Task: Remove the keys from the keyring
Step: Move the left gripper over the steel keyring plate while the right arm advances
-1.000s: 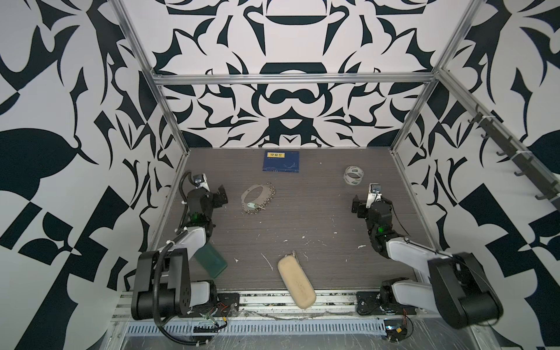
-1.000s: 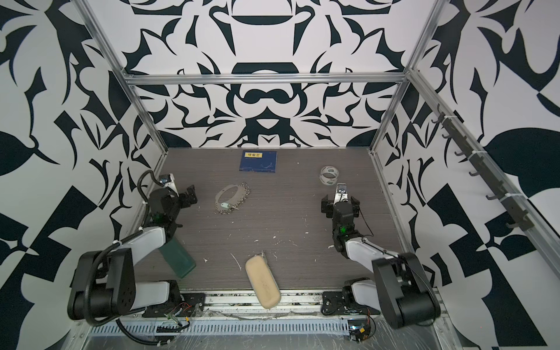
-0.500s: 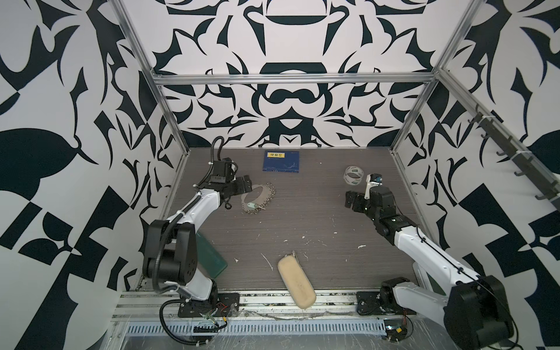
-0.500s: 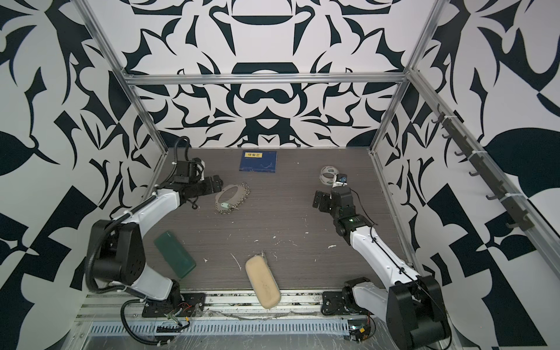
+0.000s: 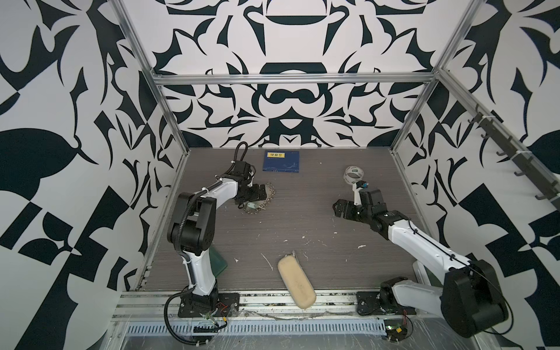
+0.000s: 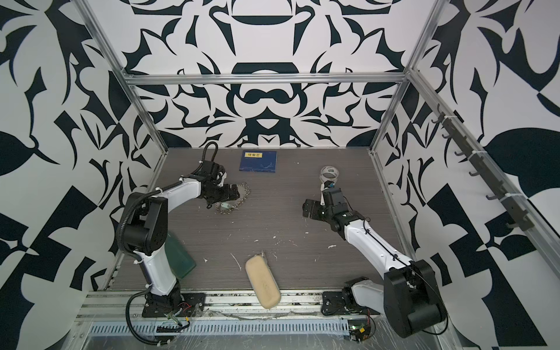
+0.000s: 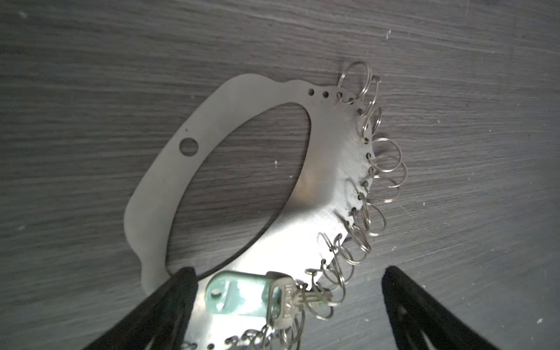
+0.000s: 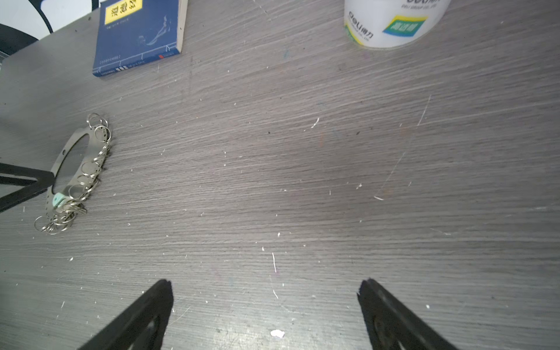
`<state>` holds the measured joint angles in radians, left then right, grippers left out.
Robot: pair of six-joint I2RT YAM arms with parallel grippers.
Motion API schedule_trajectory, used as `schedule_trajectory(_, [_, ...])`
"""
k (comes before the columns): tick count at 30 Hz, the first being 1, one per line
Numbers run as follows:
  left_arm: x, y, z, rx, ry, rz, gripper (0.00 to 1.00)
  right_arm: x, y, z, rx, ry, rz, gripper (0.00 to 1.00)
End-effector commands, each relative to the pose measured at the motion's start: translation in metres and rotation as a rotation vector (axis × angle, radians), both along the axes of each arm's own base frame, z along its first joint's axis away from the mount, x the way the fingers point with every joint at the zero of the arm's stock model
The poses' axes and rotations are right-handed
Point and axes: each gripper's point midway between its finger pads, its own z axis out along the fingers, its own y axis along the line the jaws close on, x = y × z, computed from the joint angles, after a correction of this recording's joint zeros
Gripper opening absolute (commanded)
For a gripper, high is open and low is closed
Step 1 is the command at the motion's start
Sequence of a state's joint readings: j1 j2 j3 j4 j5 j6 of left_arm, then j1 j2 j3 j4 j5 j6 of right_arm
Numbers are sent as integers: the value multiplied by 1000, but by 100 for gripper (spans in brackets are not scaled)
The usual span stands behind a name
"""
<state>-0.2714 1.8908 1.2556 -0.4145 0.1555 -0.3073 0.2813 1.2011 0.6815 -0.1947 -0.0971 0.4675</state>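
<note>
Left wrist view: left pincer (image 7: 289, 271) wide open, empty, low over the keyring (image 7: 327, 169). One finger tip over the plate's rim, the other out past the small wire rings; contact impossible to tell. Key (image 7: 242, 294), pale green head cover, lying on the plate between the fingers, threaded on one wire ring.

In both top views: keyring (image 5: 266, 197) flat on the counter (image 5: 303, 224), far half, toward the left edge, near the blue book (image 5: 281, 161). Right pincer (image 8: 265, 283) open too, empty, above bare counter toward the right edge, near the tape roll (image 5: 353, 174), well apart from the keyring.

Step, as a guess: closing in for a first grip on key or plate.

Risks:
- Thin flat plate, hard to get under, likely to skid on closing.
- Key and plate pinched together, so whole bunch dragged instead of key freed.
- Neighbouring rings snagging or tangling.
- No second hold yet, so nothing to brace against while working the key round the ring's coil.
</note>
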Motion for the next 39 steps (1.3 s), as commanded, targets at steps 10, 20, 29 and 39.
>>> schedule_trajectory(10, [0, -21, -17, -22, 64, -71, 99, -5, 5, 14, 6, -7, 47, 100])
schedule_trajectory(20, [-30, -48, -15, -25, 176, -72, 99, -11, 2, 13, -12, -4, 50, 100])
schedule_trajectory(29, [-77, -178, 19, -338, 213, -63, 99, -7, 24, 13, 159, 0, 64, 100])
schedule_trajectory(39, [-74, -150, 67, -191, 43, -35, 99, -1, 39, -6, 214, 104, 78, 98])
